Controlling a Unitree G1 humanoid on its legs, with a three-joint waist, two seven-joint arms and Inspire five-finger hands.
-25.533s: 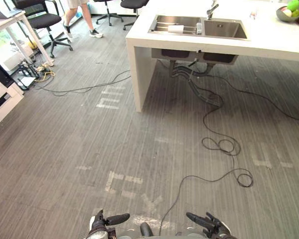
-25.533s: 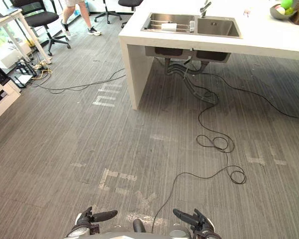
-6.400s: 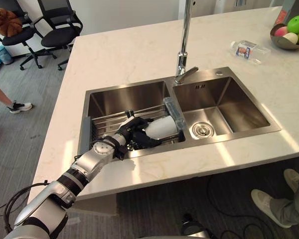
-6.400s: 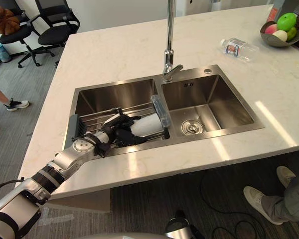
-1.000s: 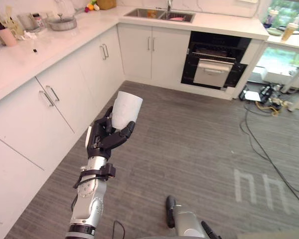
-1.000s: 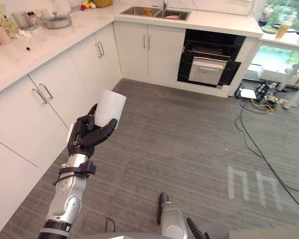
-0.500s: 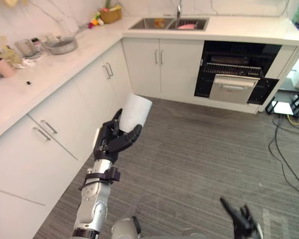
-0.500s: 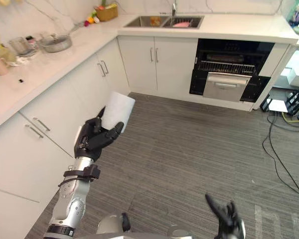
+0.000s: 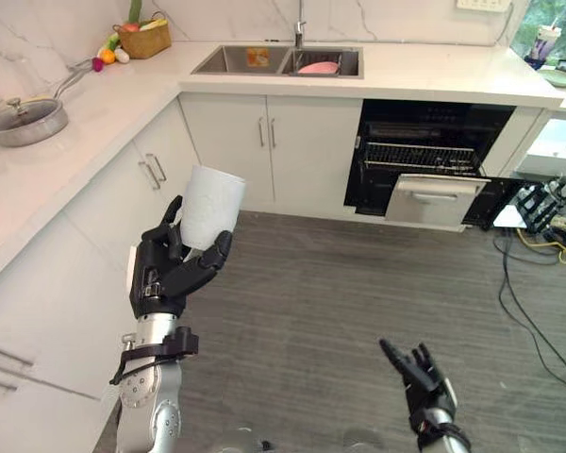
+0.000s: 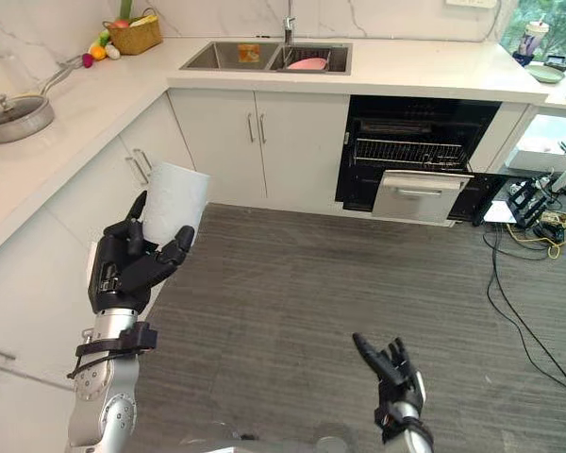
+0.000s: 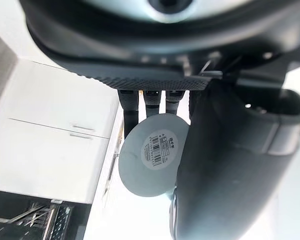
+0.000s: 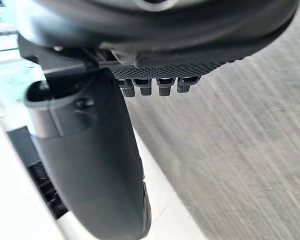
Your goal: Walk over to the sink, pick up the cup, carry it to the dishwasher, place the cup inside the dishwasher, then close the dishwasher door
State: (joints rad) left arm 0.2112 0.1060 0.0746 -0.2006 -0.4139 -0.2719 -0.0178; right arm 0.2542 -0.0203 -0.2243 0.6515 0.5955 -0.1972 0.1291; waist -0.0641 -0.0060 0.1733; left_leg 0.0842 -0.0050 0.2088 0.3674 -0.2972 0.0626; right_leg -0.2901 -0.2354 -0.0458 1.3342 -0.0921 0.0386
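— Left hand: what do we note?
— Raised, its fingers curl round the white cup, beside the cabinets. Our right hand is raised too, fingers relaxed; the dishwasher stands open beyond.

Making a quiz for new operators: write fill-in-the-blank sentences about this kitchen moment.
The left hand grips the white cylindrical ____. The right hand, fingers straight, holds ____. The black dishwasher beneath the white counter stands ____.
Missing: cup, nothing, open.
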